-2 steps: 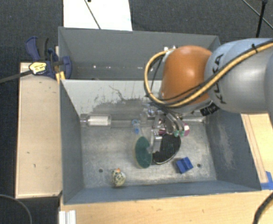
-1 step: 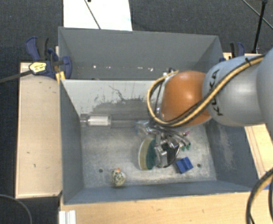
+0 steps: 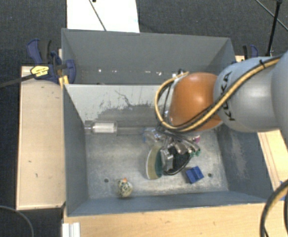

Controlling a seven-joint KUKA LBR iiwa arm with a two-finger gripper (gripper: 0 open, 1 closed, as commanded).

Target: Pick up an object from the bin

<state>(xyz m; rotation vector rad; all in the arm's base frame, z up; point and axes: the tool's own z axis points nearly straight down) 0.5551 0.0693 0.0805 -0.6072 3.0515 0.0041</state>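
bin (image 3: 109, 157): grey metal
gripper (image 3: 171, 158): low, right of middle, open or closed, can't tell
beside it: green disc (image 3: 154, 166), blue block (image 3: 194, 174)

ball (image 3: 125, 187) left of block (image 3: 194, 174)

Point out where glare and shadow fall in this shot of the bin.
Camera view: small glints dot the bin's back wall; the orange cover carries a soft highlight; the arm casts shade round the gripper, so things under it are hard to read; the clear tube shines pale.
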